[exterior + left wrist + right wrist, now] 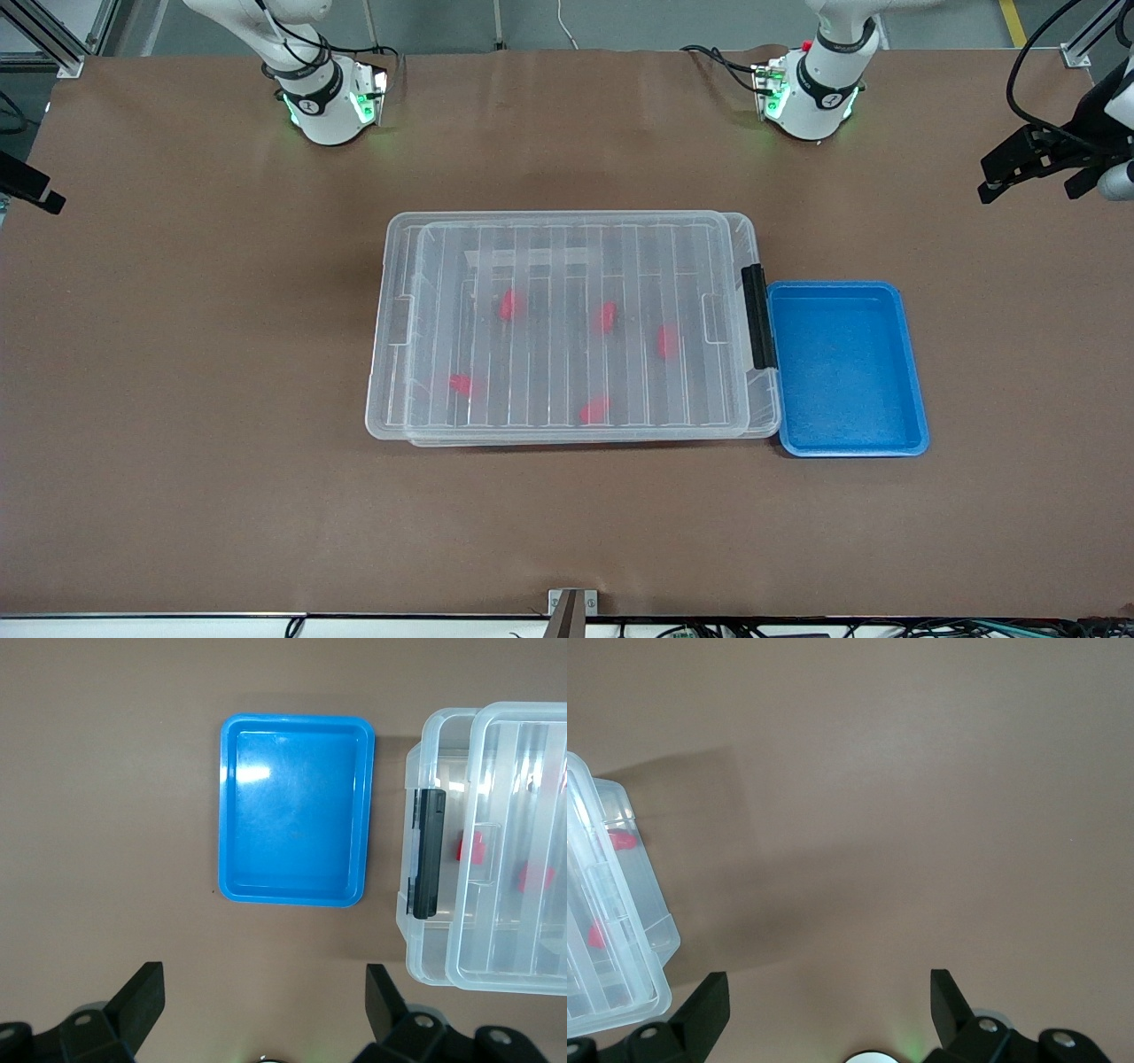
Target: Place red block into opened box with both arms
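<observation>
five red blocks (605, 316) are lying inside the box (571, 328), seen through its ribbed clear lid (567, 266), which is resting on top, shifted slightly toward the left arm's end. the box is sitting mid-surface with its black latch (756, 316) facing the blue tray (846, 368), which is lying just beside that short end. the left gripper (264, 992) is hovering over the brown surface (177, 354) near the tray, its fingers (142, 992) standing spread with nothing between them. the right gripper (828, 997) is hovering over bare surface beside the box's unlatched short end, fingers (709, 1001) likewise spread and holding nothing.
</observation>
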Robot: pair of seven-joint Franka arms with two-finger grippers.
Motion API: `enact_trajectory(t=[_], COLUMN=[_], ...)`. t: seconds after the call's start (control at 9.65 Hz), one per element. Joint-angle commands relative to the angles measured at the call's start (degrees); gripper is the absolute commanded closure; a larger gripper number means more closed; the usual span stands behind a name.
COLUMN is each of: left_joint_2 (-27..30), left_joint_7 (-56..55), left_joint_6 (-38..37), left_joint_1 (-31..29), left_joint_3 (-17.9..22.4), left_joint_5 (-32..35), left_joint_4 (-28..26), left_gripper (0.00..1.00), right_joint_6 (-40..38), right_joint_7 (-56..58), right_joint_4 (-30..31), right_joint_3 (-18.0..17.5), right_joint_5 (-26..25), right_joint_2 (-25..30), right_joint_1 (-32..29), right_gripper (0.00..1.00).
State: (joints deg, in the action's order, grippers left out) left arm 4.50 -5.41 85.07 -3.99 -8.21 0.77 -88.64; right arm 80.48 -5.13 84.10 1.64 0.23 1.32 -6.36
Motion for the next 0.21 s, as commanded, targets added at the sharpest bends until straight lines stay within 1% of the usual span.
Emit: enact_trajectory(t=[0.0, 0.1], left_joint_2=[-0.28, -0.37], left_joint_7=[1.37, 1.37], left_joint_6=[-1.14, -1.14], left_joint_1=[-0.14, -0.14], left_joint_3=[-0.23, -0.23], left_joint_5=[0.90, 0.73], left_joint_4=[-0.75, -0.66], left_gripper=[0.00, 0.00], right_joint_6=[0.38, 0.38], right_joint_7=[0.65, 0.65], right_joint_4=[-0.43, -0.43], right_joint_3=[-0.24, -0.24], right_joint_5=[1.87, 1.88], right_joint_2=[-0.09, -0.09], right_joint_1=[-0.85, -0.76], right_gripper=[0.00, 0.00])
